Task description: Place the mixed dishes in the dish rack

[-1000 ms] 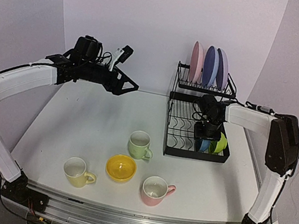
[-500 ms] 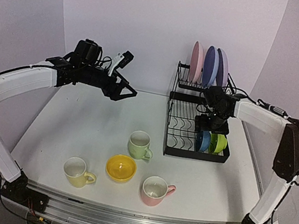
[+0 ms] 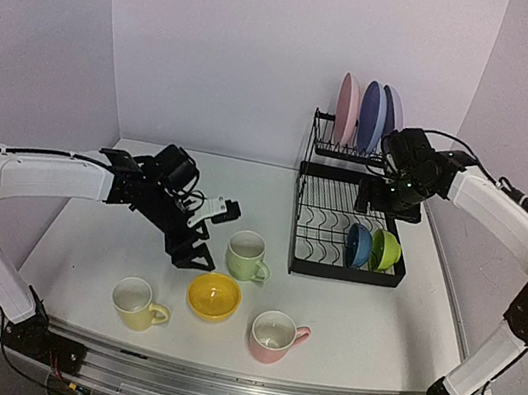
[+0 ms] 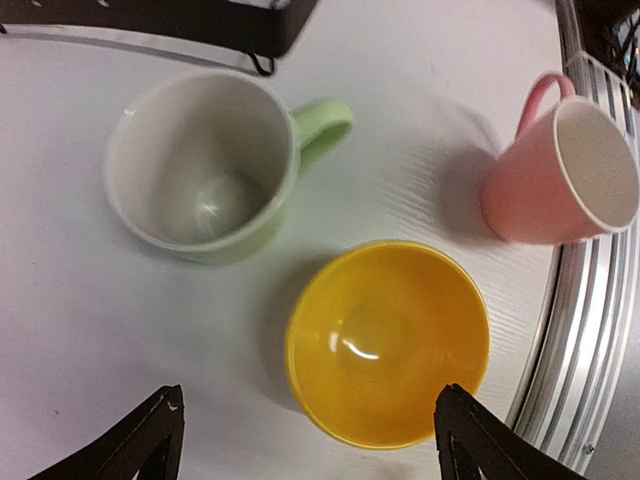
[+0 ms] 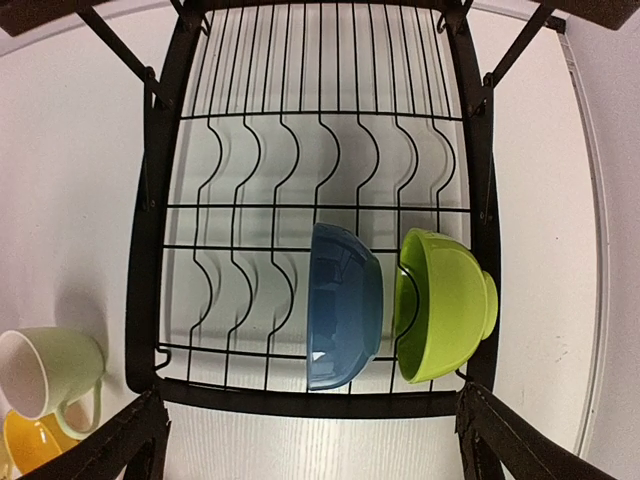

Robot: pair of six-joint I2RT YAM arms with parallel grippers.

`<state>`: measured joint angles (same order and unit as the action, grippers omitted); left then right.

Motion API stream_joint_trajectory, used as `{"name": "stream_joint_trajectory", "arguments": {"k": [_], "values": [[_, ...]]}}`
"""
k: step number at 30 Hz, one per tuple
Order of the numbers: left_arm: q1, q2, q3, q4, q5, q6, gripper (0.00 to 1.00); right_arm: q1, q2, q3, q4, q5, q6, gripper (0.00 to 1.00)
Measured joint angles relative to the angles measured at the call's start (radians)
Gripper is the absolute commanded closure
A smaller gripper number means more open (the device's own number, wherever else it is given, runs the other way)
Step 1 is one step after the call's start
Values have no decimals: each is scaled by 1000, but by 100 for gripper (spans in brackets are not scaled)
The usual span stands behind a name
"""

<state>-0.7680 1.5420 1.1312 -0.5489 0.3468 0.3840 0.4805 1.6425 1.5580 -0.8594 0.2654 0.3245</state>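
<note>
My left gripper [image 4: 308, 425] hung wide open, empty, over the yellow bowl [image 4: 388, 340], lower centre; a skewed pinch might shoot it into the green mug [image 4: 205, 165].

No readable text or labels anywhere.

Bright, even, diffuse light from above; shadows soft and short. Pink mug [image 4: 545, 190] throws a faint shadow leftward in the left wrist view. Small white glints in yellow bowl [image 4: 388, 345] and on blue bowl [image 5: 345, 300]. Wrist views bulge fisheye-style: rack [image 5: 141, 250] sides and rail [image 4: 590, 300] bow. Top view sharp, corners slightly dimmer.
</note>
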Motion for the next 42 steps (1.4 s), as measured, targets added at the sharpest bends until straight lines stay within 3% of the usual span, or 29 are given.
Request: {"name": "stream_joint_trajectory", "arguments": {"k": [5, 15, 18, 29, 37, 42], "values": [[-88, 2, -60, -7, -100, -81, 17, 0, -44, 2, -3, -37, 48, 4], [-98, 88, -137, 45, -195, -239, 35, 1, -93, 1, -10, -70, 94, 4], [-105, 112, -141, 52, -201, -259, 45, 1, -116, 1, -11, -72, 102, 4], [-109, 149, -141, 67, -204, -349, 98, 1, -149, -1, -11, -78, 130, 4], [-108, 133, -112, -4, -218, -381, 100, 1, -179, -1, -11, -89, 155, 4], [-88, 37, -101, -39, -205, -343, 100, 2, -190, 0, -11, -138, 170, 4]]}}
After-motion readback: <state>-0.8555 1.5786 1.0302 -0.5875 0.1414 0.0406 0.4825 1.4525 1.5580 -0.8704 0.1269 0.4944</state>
